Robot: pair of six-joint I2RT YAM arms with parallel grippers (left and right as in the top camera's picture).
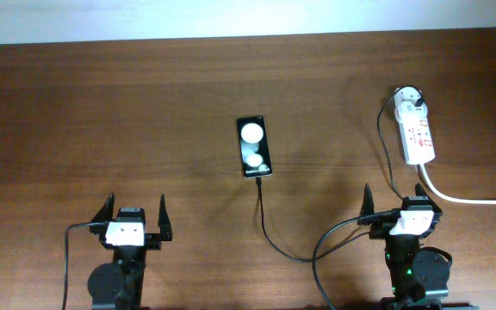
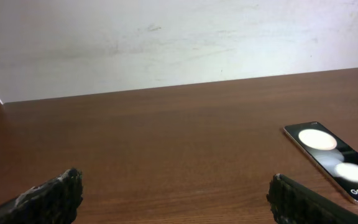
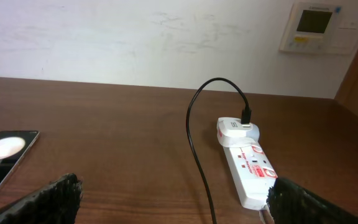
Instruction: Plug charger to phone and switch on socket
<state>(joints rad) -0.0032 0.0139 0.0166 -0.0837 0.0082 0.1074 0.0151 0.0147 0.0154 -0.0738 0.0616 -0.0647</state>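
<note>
Both claws released (L gripper (image 1: 136, 208) lower left, R gripper (image 1: 403, 203) lower right); phone (image 1: 253, 146) mid-frame w/ charger (image 1: 262, 211) tip at its edge, socket (image 1: 418, 133) upper right: R reach may snag charger, yanking tip out.

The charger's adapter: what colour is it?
The adapter is white; the right wrist view shows it best.

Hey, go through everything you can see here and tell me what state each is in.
charger: adapter in socket, tip at phone's near end, cable slack.
phone: lying flat; whether the plug is seated, cannot tell.
socket: switch position unreadable.
left tool: open, empty.
right tool: open, empty.
</note>
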